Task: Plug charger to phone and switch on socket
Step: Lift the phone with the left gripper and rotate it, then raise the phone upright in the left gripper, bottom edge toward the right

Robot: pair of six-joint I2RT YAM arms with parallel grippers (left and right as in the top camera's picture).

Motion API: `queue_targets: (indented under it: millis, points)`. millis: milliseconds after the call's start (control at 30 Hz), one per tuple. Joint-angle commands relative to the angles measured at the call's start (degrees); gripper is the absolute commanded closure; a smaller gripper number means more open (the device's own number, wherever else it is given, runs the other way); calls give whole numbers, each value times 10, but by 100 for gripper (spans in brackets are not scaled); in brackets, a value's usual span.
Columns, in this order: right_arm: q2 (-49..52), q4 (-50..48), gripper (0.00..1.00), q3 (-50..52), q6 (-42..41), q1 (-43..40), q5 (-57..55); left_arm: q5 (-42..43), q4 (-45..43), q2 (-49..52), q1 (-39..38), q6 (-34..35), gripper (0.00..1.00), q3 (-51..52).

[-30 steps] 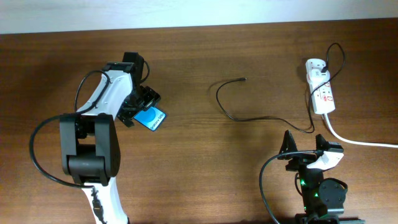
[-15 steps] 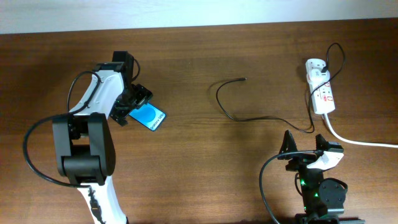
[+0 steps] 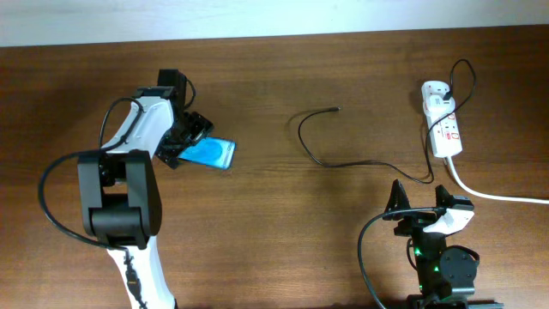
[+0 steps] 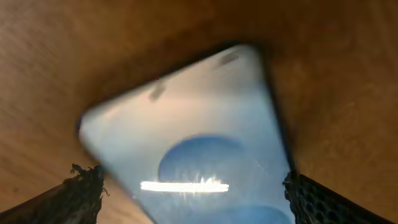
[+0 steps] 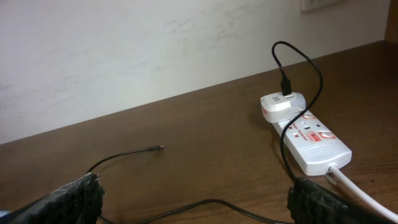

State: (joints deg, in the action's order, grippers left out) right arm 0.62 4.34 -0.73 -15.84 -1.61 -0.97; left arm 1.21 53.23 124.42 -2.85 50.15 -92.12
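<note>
The phone (image 3: 214, 153), blue screen up, lies tilted at the table's left with its near end between my left gripper's (image 3: 183, 142) fingers, which are open around it. In the left wrist view the blurred phone (image 4: 186, 137) fills the space between the fingertips (image 4: 196, 199). The charger, a thin black cable (image 3: 313, 154), has its free plug tip (image 3: 336, 109) mid-table and runs to a white adapter (image 3: 435, 89) plugged into the socket (image 3: 446, 133) at the far right. My right gripper (image 3: 421, 204) is open and empty, near the front edge. It faces the cable (image 5: 205, 203) and socket (image 5: 314, 142).
A thick white cord (image 3: 502, 196) leaves the socket toward the right edge. A pale wall (image 5: 155, 50) stands behind the table's far edge. Bare wood (image 3: 274, 223) lies between the two arms.
My left gripper has turned, and the phone has swung with it from a diagonal to a nearly level pose, a little higher in view. The right arm, cable and socket have not moved.
</note>
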Motion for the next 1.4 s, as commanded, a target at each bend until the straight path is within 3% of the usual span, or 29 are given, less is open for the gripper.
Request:
queue_targets:
  millis: [0,200,267,467,733,967,1133,1267,1367]
  points:
    - [-4,2,1,4,6,5,3,10,-20,26,0,-5,1,2]
    - [-4,2,1,4,6,5,3,120,-4,11,9,-5,1,1]
    - [-4,2,2,4,6,5,3,114,1,-10,10,18,1,1]
    - [-4,2,1,4,6,5,3,75,-1,-15,1,173,1,2]
    - [-4,2,1,4,6,5,3,33,-22,-13,-35,249,1,2]
    - [-4,2,1,4,6,5,3,42,33,37,-35,251,1,2]
    - [-4,2,1,4,6,5,3,11,47,42,-33,103,1,2]
    - [-4,2,1,4,6,5,3,-55,41,43,-28,89,1,2]
    - [-4,2,1,4,6,5,3,-57,32,56,-10,89,1,2]
